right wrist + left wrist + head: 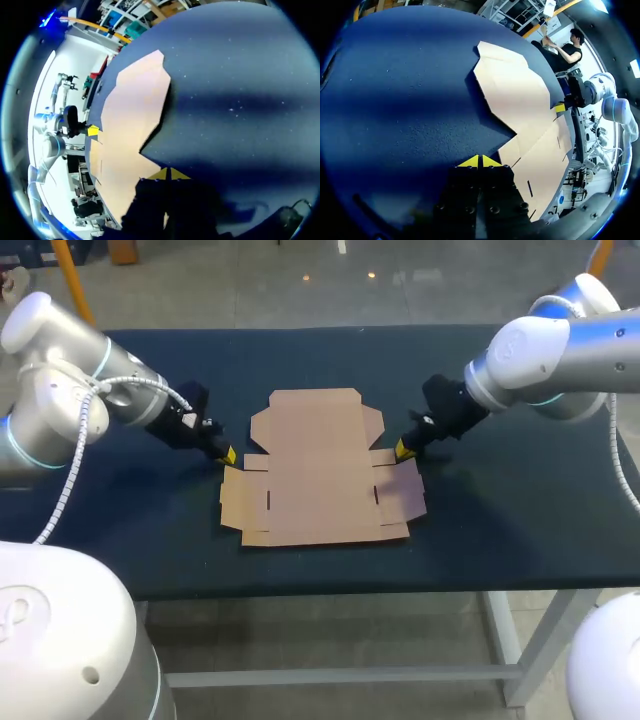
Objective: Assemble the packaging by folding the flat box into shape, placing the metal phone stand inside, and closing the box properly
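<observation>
A flat brown cardboard box blank (318, 468) lies unfolded in the middle of the dark table (120, 520). My left gripper (227, 455) is shut, its yellow tips low by the blank's left side flap. In the left wrist view the shut tips (479, 161) sit on the cloth just beside the cardboard (520, 110). My right gripper (402, 449) is shut by the right side flap. The right wrist view shows its closed tips (167, 174) next to the cardboard (130, 120). Neither gripper holds anything. No metal phone stand is in view.
The dark cloth lies bare around the blank on all sides. The table's front edge (330, 585) runs just below the cardboard. My other arm's yellow tip (560, 107) shows across the blank in the left wrist view.
</observation>
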Robot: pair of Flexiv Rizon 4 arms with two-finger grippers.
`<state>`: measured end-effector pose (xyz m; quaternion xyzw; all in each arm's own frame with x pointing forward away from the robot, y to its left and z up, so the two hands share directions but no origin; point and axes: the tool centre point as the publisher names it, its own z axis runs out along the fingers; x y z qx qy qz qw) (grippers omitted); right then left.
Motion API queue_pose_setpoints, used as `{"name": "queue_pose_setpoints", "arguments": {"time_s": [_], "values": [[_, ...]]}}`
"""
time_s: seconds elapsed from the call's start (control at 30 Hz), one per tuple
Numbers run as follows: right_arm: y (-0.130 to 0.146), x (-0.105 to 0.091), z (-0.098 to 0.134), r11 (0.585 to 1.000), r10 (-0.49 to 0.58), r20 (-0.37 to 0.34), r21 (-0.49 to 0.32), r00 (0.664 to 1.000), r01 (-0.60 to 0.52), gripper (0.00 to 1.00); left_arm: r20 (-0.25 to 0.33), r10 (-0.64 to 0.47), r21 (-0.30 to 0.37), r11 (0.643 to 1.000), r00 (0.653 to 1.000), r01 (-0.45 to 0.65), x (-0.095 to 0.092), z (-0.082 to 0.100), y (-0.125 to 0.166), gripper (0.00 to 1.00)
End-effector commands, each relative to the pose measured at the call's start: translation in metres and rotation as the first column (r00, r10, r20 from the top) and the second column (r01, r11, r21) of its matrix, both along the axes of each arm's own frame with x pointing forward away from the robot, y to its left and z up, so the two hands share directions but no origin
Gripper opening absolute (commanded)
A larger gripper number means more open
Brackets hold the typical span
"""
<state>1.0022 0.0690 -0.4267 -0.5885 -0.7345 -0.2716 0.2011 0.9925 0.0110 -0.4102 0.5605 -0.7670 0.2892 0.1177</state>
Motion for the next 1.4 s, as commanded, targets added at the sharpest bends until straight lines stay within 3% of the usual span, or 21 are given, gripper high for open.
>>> {"name": "queue_pose_setpoints", "arguments": {"time_s": [0.03, 0.93, 1.4], "values": [[0.001, -0.001, -0.004, 1.0, -0.003, 0.001, 0.01, 1.0, 0.003, 0.0, -0.006, -0.004, -0.002, 1.0, 1.0, 0.004, 0.003, -0.003, -0.001, 0.0], [0.006, -0.006, -0.003, 0.996, -0.027, 0.036, 0.084, 0.999, 0.024, 0.0, -0.016, -0.042, -0.04, 0.998, 0.999, 0.041, 0.006, -0.012, -0.013, 0.0], [0.008, -0.006, -0.002, 0.995, -0.034, 0.039, 0.098, 0.999, 0.03, 0.0, -0.035, 0.013, -0.051, 0.999, 0.999, -0.015, -0.004, -0.007, -0.021, 0.0]]}}
